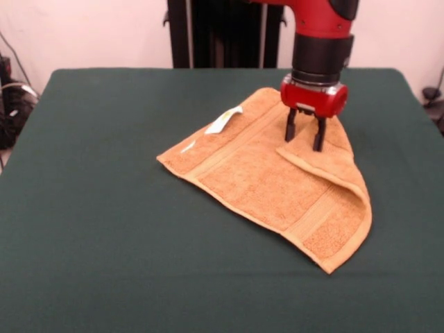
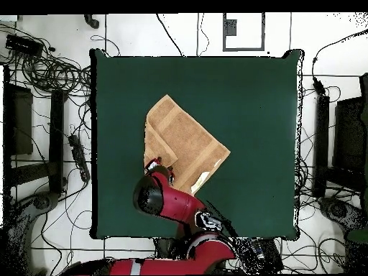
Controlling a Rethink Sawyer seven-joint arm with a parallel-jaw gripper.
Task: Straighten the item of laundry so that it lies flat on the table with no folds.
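Front view first: nearest us we see bare green table [image 1: 104, 263], then the tan-orange towel [image 1: 257, 180] lying right of centre, its right edge folded over in a flap [image 1: 333, 163]. Farther back, a white tag [image 1: 223, 121] sticks up. Over the flap's far corner our hand [image 1: 305, 135] stands with its fingers parted, gripping nothing.

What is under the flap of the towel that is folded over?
More of the same towel: the folded flap lies on top of it, with the green table below. The gripper stands at the flap's corner, jaws apart. The cloth beneath the flap is covered and cannot be seen.
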